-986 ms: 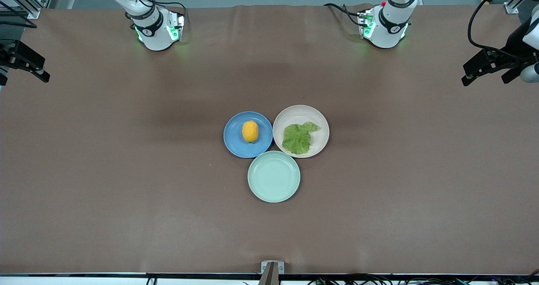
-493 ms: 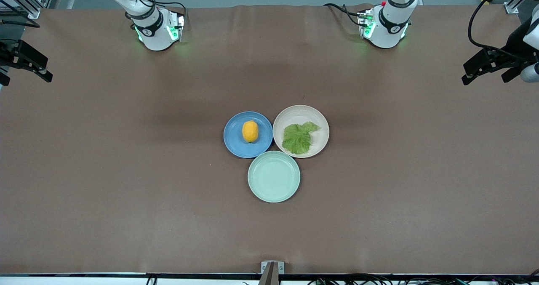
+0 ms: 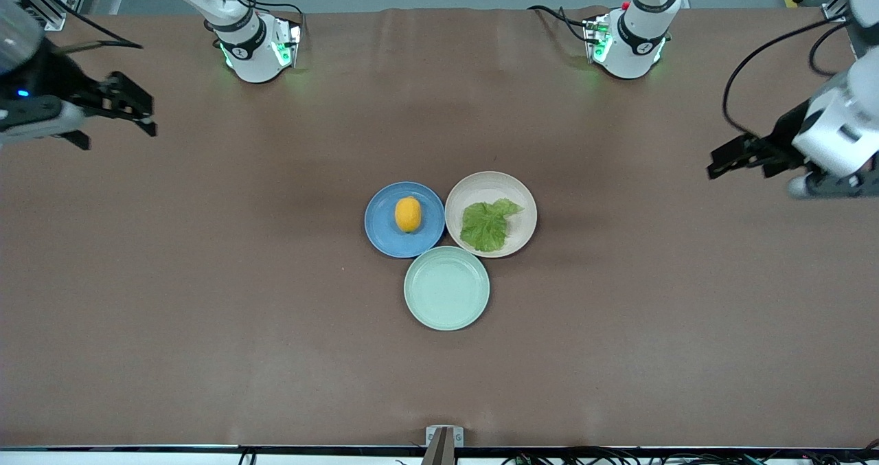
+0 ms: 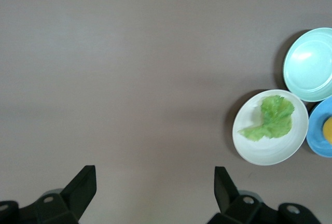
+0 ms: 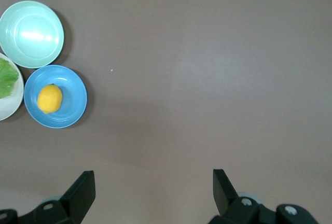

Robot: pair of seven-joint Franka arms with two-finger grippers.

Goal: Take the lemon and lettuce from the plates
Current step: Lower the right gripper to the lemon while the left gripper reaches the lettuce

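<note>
The lemon (image 3: 408, 214) lies on the blue plate (image 3: 382, 235) at the middle of the table. The lettuce (image 3: 486, 225) lies on the beige-pink plate (image 3: 491, 183) beside it, toward the left arm's end. My left gripper (image 3: 738, 159) is open and empty, up in the air over bare table at the left arm's end. My right gripper (image 3: 134, 111) is open and empty over bare table at the right arm's end. The left wrist view shows the lettuce (image 4: 271, 117) on its plate (image 4: 259, 149). The right wrist view shows the lemon (image 5: 50, 98) on the blue plate (image 5: 72, 111).
An empty mint-green plate (image 3: 446, 288) touches both plates, nearer to the front camera. The two arm bases (image 3: 254, 46) (image 3: 628, 42) stand at the table's edge farthest from the front camera. The table top is brown.
Both grippers have moved in from the table's ends toward the plates. The left one also came nearer to the front camera. The lemon, the lettuce and the plates have not moved.
</note>
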